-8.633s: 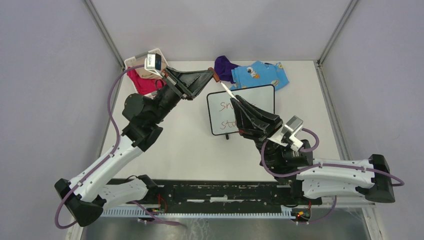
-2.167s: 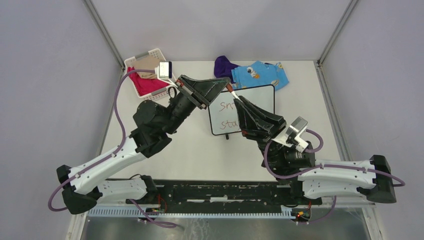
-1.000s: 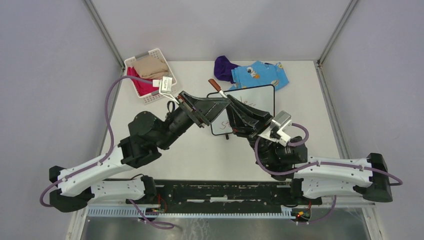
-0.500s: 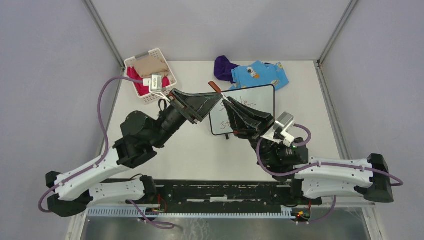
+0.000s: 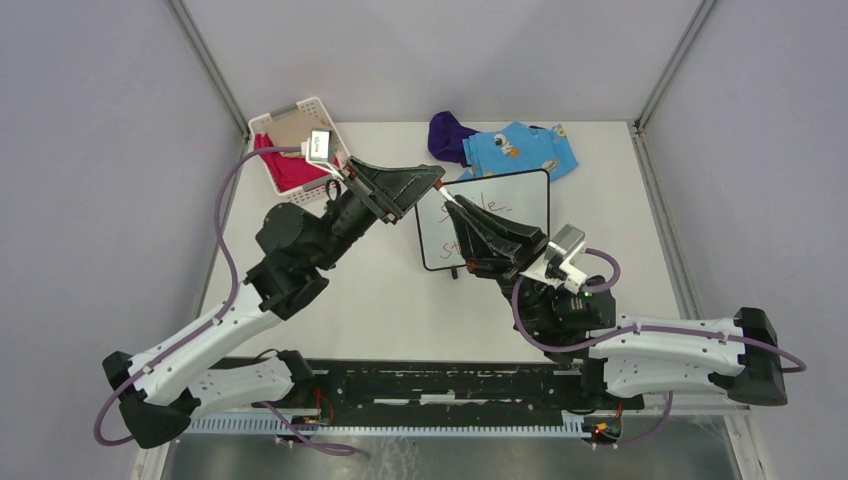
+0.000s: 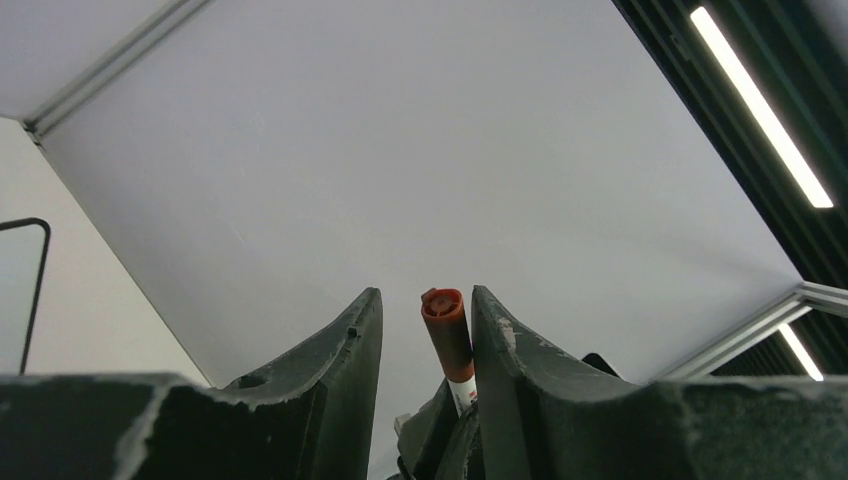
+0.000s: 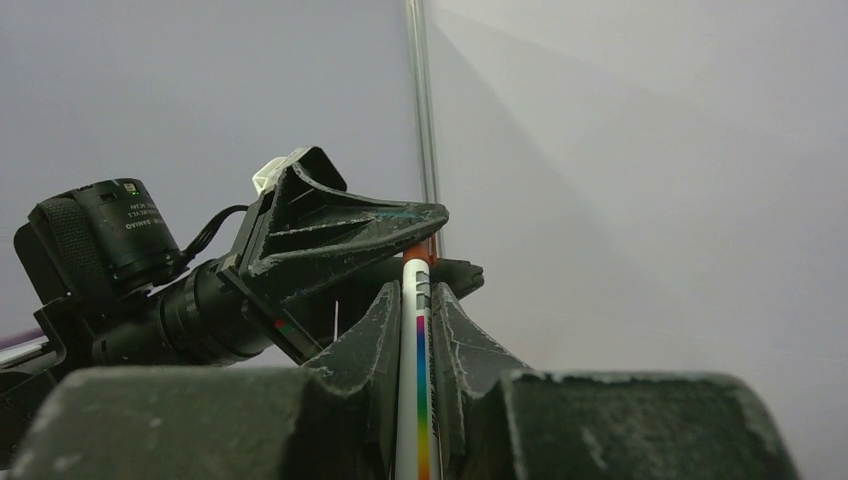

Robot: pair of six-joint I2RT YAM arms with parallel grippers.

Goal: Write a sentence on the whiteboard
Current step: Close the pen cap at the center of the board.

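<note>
- Whiteboard (image 5: 525, 205): white, with a thin black frame and rounded corners. It sits on the pale desk (image 5: 370, 290) a little right of centre in the top view, turned slightly askew.
- Sentence (image 5: 490, 196): thin reddish-brown handwriting in two lines on the board's left half.
- Left hand (image 5: 437, 181): it hangs over the board's upper left corner. In its own wrist view the fingers stand partly apart around the red end of the marker (image 6: 447, 335), which lies against one finger with a gap to the other.
- Right hand (image 5: 449, 203): it is just right of the left one, over the board's left half, clamped narrow on the marker's white, rainbow-striped barrel.
- Hidden: the right hand covers part of the writing. Only a few letters of each line show, too few to read, and the right arm hides part of the board's lower edge.
</note>
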